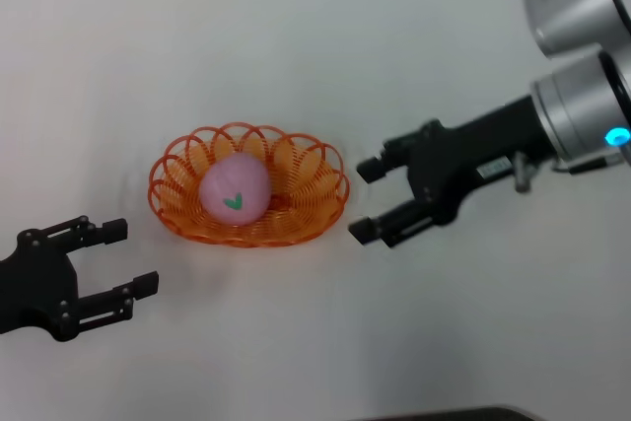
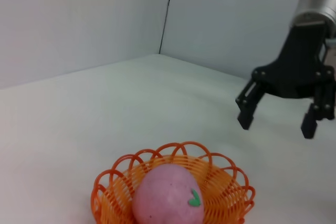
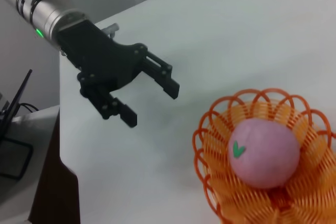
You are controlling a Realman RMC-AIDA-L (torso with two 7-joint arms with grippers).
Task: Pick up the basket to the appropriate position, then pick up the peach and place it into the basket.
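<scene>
The orange wire basket stands on the white table, a little left of centre in the head view. The pink peach with its green leaf mark lies inside it. My right gripper is open and empty, just right of the basket rim, not touching it. My left gripper is open and empty, at the lower left, apart from the basket. The left wrist view shows the basket, the peach and the right gripper. The right wrist view shows the basket, the peach and the left gripper.
The white table stretches all around the basket. A wall corner stands behind the table in the left wrist view. The table edge, with a cable and dark equipment beyond it, shows in the right wrist view.
</scene>
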